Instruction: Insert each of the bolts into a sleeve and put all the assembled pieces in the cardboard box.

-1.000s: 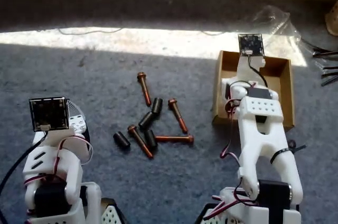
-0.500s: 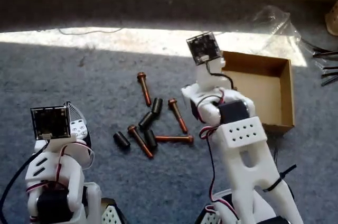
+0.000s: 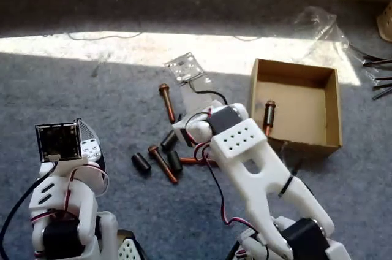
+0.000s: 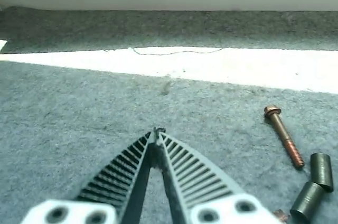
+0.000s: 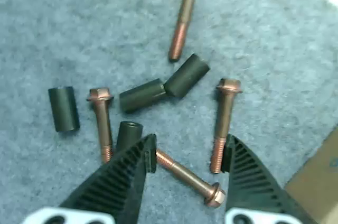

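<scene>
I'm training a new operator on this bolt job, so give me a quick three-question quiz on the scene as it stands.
1. True or false: the right gripper is open.
2. How many loose bolts lie on the carpet in the right wrist view?
3. What is in the cardboard box? A) nothing B) one bolt C) four sleeves
Key: 1 true; 2 four; 3 B.

Noted: 4 bolts copper-brown, 4 sleeves matt black. The cardboard box is plain tan; the carpet flecked blue-grey, crossed by 1 pale sunlit band. The 2 arms white; fingers of the right gripper black, ribbed.
</scene>
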{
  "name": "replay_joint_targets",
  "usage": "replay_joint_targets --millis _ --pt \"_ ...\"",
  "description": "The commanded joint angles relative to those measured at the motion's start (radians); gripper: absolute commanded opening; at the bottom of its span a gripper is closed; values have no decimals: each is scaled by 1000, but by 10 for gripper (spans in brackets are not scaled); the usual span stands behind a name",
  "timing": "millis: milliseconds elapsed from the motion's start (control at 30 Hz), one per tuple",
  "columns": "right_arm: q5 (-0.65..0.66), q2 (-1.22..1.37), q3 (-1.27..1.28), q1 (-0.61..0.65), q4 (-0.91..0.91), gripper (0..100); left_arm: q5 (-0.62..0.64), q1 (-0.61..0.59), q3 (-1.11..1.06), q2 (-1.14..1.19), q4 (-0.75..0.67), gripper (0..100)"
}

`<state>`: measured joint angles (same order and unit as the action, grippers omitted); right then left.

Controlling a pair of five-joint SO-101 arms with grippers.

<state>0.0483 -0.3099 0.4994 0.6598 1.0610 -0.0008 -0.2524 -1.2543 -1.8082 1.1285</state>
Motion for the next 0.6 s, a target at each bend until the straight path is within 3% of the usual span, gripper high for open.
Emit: replay_joint_targets --millis 0,367,567 --pt "17 47 -93 84 61 183 0 -71 12 -10 5 7" --pt "21 137 -97 180 4 183 -5 -85 13 -10 20 7" --pt "15 139 -99 257 -12 183 -3 -174 8 -12 21 8"
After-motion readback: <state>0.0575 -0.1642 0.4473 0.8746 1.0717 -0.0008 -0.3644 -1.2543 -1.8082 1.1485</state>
